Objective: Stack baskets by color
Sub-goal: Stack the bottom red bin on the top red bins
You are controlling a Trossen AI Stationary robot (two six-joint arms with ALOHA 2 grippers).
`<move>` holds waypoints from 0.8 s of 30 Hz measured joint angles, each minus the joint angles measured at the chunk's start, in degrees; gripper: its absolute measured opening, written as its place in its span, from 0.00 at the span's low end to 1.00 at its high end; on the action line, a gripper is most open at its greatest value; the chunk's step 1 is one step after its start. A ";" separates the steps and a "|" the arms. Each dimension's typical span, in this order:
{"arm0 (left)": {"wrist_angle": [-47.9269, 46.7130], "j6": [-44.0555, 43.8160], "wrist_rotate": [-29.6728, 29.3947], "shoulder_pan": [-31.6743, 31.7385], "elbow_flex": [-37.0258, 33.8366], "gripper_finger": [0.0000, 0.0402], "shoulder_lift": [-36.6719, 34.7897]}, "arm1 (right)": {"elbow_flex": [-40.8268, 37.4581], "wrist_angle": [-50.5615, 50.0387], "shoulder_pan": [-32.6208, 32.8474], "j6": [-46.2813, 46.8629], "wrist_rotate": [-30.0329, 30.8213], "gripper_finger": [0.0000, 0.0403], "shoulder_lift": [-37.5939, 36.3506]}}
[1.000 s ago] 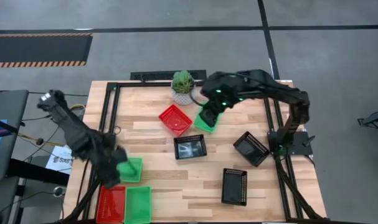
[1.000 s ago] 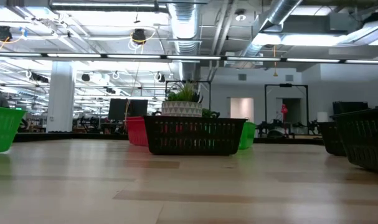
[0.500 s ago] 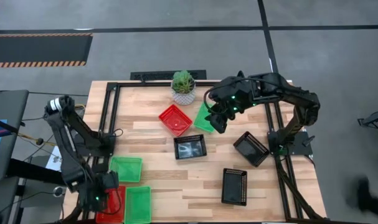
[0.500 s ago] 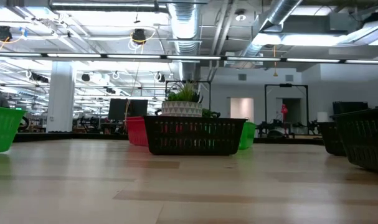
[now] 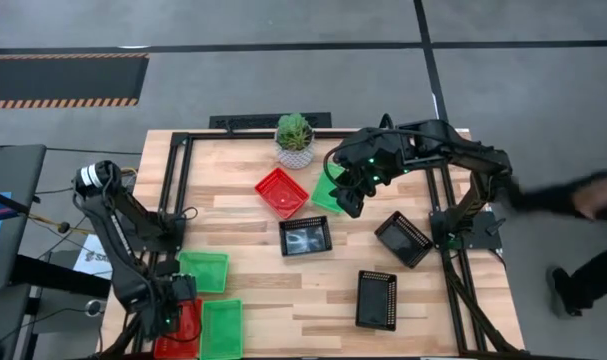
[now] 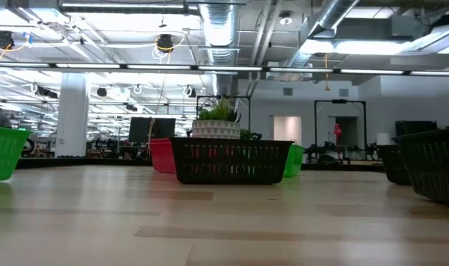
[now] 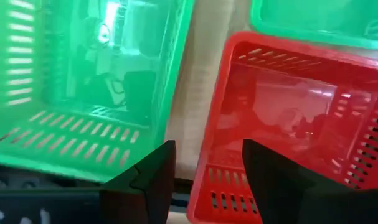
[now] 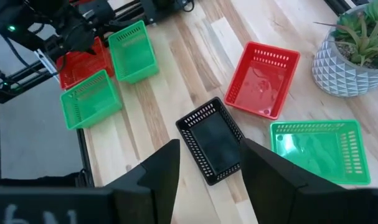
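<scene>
Red, green and black baskets lie on the wooden table. At the near left corner a red basket (image 5: 182, 325) and a green basket (image 5: 221, 328) rest side by side on their bottoms, with another green basket (image 5: 203, 270) just beyond them. My left gripper (image 5: 168, 318) (image 7: 204, 171) points down, open, over the red basket (image 7: 294, 118) and the strip of table beside the green basket (image 7: 83, 81). My right gripper (image 5: 346, 198) (image 8: 207, 168) hangs open, high above a green basket (image 5: 325, 190) (image 8: 319, 149) near the far middle, with nothing between its fingers.
A red basket (image 5: 282, 192), a black basket (image 5: 305, 236) and two more black baskets (image 5: 403, 238) (image 5: 376, 298) lie spread over the middle and right. A potted plant (image 5: 294, 138) stands at the far edge. A person (image 5: 583, 205) moves on the floor right of the table.
My left gripper has swung from beside the green basket toward the table's near left corner and come down over the red basket, rolling as it went. My right gripper has shifted a little toward the right edge. A person has come into view at the right.
</scene>
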 joint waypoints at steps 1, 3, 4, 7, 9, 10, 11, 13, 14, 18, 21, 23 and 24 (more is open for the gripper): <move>0.71 0.40 0.51 0.00 -0.61 0.43 0.00 | 0.00 -0.04 0.12 0.00 0.00 0.46 0.00; 2.98 1.37 2.15 0.00 -2.31 0.43 0.00 | 0.00 -0.02 0.39 0.00 0.00 0.46 0.00; 4.65 1.75 3.15 0.00 -3.06 0.43 0.00 | 0.00 -0.03 0.58 0.00 0.00 0.46 0.00; 8.33 2.46 4.56 -0.02 -4.70 0.43 0.00 | 0.00 -0.04 0.95 0.00 -0.04 0.46 0.00; 8.10 2.74 5.26 -0.01 -5.44 0.42 0.01 | 0.00 -0.02 1.01 0.00 -0.04 0.46 0.00; 7.92 2.84 5.51 0.00 -5.70 0.40 0.01 | 0.00 -0.04 1.01 0.00 -0.07 0.46 0.00; 7.79 3.23 5.89 0.00 -5.89 0.38 0.01 | 0.00 -0.03 1.01 0.00 -0.07 0.46 0.00; 7.95 4.07 6.69 0.00 -6.27 0.30 0.00 | 0.00 -0.02 1.00 0.00 -0.07 0.45 0.00; 7.91 4.31 7.13 0.00 -6.44 0.26 0.02 | 0.00 -0.02 0.96 0.00 -0.04 0.45 0.00; 7.63 4.71 8.11 0.00 -6.50 0.06 0.00 | 0.00 -0.02 0.96 0.00 -0.07 0.45 0.00; 7.42 4.49 8.25 0.00 -6.50 0.02 -0.02 | 0.00 -0.02 0.96 0.00 -0.09 0.45 0.00; 7.42 4.24 8.17 0.00 -6.50 0.02 -0.02 | 0.00 -0.02 0.96 0.00 -0.11 0.45 0.00; 7.27 4.24 8.41 0.03 -6.38 0.02 -0.02 | 0.00 -0.02 0.96 -0.03 -0.11 0.45 0.00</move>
